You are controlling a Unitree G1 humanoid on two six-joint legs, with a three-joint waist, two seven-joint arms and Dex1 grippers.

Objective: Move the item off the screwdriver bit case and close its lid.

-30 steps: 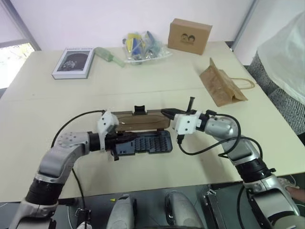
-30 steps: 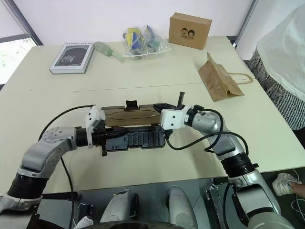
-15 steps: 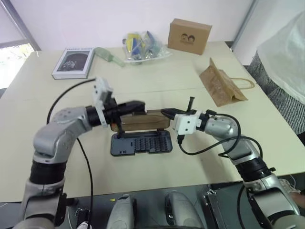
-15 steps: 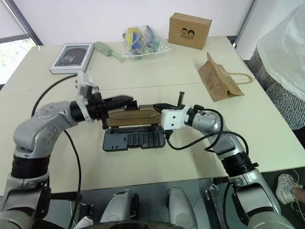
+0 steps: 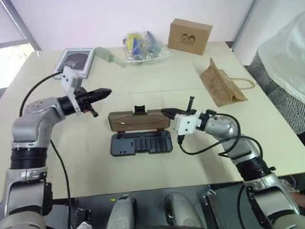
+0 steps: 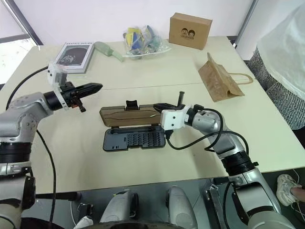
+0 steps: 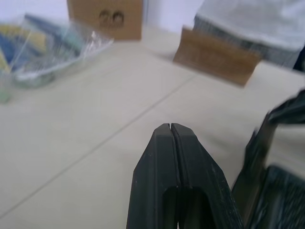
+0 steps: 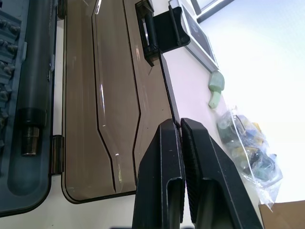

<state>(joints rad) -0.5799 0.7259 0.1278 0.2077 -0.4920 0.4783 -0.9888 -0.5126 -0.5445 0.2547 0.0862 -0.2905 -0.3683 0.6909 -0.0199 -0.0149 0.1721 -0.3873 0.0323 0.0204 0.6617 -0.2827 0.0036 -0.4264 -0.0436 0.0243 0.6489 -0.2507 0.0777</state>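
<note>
Left eye view, left end effector (image 5: 106,91) raised, closed, right end effector (image 5: 164,113) pinching lid (image 5: 138,120)

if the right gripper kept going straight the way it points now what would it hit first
Most likely the open lid: the right gripper, shut, points along its far edge toward the black latch clip. How high it sits above the lid is hard to judge.
</note>
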